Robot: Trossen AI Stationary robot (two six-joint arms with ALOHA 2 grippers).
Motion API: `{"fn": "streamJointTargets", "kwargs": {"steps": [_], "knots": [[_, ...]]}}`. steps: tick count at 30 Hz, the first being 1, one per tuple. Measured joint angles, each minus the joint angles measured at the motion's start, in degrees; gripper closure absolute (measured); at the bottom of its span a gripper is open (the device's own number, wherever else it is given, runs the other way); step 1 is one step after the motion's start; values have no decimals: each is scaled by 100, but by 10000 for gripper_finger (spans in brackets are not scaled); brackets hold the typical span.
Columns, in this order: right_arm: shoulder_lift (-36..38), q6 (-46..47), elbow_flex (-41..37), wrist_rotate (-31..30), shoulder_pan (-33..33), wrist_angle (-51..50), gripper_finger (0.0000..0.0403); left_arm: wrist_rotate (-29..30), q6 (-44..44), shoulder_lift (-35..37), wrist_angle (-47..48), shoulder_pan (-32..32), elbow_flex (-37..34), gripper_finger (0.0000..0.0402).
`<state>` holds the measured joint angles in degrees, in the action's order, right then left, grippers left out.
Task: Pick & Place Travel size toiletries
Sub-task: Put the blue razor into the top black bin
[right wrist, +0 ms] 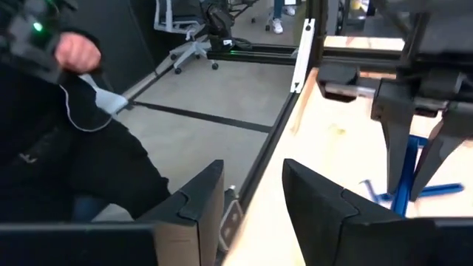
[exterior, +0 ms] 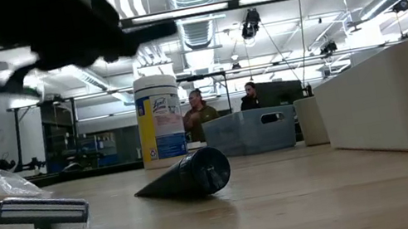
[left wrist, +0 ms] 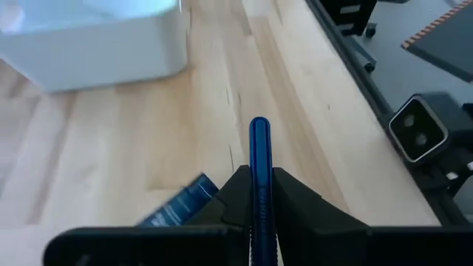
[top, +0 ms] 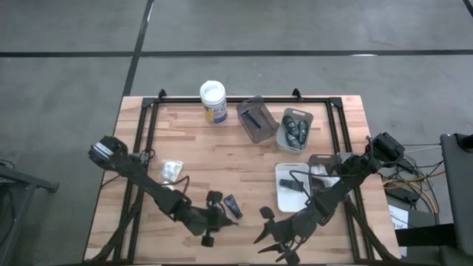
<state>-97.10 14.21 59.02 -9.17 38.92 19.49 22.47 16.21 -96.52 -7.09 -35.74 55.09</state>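
Observation:
My left gripper (left wrist: 260, 177) is shut on a blue razor (left wrist: 259, 144) near the table's front edge, just left of a small black tube (top: 233, 207) that lies on its side on the wood. In the low view a razor head (exterior: 41, 215) shows close over the table; I cannot tell whether it touches. To the right of the tube, my right gripper (right wrist: 251, 203) stands open with nothing between its fingers. A white packet (top: 171, 171) lies further left. One grey tray (top: 255, 118) at the back holds a blue razor, another (top: 295, 129) dark bottles. My left gripper pinches the blue razor's handle (left wrist: 259, 159) between its two fingers, which lie along the handle. The fingers slant downward toward the table's right side. The handle's free end (left wrist: 259, 125) sticks out past the fingertips; the fingers hide the rest.
A white-lidded tub (top: 213, 102) stands at the far edge. A white tray (top: 284, 193) sits right of centre, near the right arm. The low camera (left wrist: 417, 137) sits on the front frame. A person's dark sleeve (right wrist: 81, 170) shows beyond the table's edge.

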Motion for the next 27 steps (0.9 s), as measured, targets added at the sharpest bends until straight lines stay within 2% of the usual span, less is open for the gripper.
{"fn": "streamJointTargets", "kwargs": {"steps": [10,16,27], "knots": [[87,-505,56,2,-460,-168,250,-11,-142,520,231,131,0,358],[384,-856,68,2,-792,-774,234,-567,-223,645,485,216,-4,357],[599,-1755,55,4,-1226,-990,221,-903,-392,966,567,777,-177,358]]}}
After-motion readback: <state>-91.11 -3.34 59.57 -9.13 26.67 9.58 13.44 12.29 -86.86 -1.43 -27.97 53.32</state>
